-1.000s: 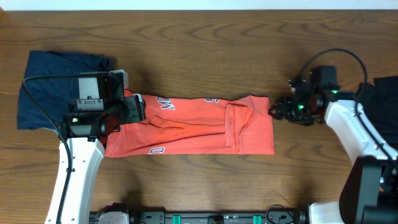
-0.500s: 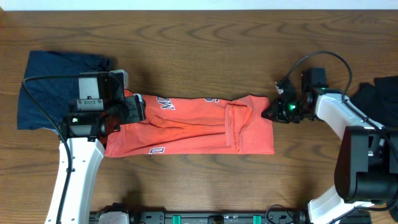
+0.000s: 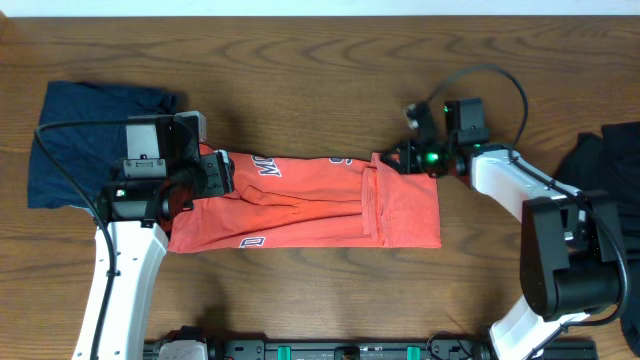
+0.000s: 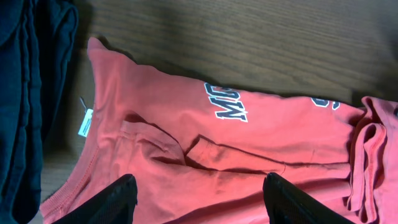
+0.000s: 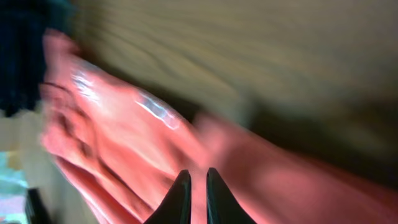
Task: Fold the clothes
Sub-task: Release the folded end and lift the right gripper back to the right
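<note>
Right hand (image 5: pixel 196 177) was nearly closed, just a slit between the fingertips. It was moving empty over the upper right edge of the coral-red T-shirt (image 3: pixel 300 205). The wrist view was blurred, so the exact spot was hard to tell. Right arm was stretched low and leftward from the right side of the worktop (image 3: pixel 320 70).

Left hand (image 4: pixel 199 182) stood wide, fingers (image 4: pixel 106 202) well apart. It hung over the shirt's left end and held nothing, wrist pointing down.

T-shirt lay as a long folded band across the worktop's middle, lettering partly showing. Navy garment (image 3: pixel 80 140) sat at the far left, just beside the shirt. Black garment (image 3: pixel 610 160) sat at the right edge, apart from it.
</note>
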Controlling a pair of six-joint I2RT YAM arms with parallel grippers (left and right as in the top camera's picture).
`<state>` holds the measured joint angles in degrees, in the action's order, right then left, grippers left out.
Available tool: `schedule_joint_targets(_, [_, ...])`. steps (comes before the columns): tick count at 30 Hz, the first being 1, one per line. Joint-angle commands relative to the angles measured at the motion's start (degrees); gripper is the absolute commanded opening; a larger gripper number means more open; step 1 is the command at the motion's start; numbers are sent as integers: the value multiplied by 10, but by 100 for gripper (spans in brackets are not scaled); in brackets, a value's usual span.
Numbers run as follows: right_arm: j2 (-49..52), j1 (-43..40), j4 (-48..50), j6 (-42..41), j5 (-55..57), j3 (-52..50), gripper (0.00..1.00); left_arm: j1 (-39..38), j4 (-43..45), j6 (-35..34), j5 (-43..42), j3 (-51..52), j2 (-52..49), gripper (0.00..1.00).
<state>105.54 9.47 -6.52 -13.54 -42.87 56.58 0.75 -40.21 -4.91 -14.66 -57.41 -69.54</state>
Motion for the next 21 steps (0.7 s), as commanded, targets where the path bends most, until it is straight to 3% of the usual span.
schedule_joint_targets(1, [2,5,66,-64,-62,6,9,4,0,1,-1,-6,4,66])
schedule_joint_targets(4, [1,-15,98,-73,-61,9,8,4,0,1,-1,-6,4,66])
schedule_joint_targets(7, [-5,-56,63,-68,-60,11,10,4,-2,1,-1,-6,4,66])
schedule_joint_targets(10, [-12,-109,-11,-26,-60,11,31,4,-3,1,-1,-6,4,67])
schedule_joint_targets(13, [-12,-167,-135,50,-42,11,57,4,-3,1,-1,-6,4,75])
schedule_joint_targets(15, [-12,-186,-207,102,-9,11,67,4,-3,1,-1,-6,4,78])
schedule_joint_targets(18, [-11,-193,-284,156,57,5,77,4,-5,1,-1,-6,4,81])
schedule_joint_targets(21, [-10,-181,-281,159,66,-18,77,4,-12,1,-1,-6,4,84])
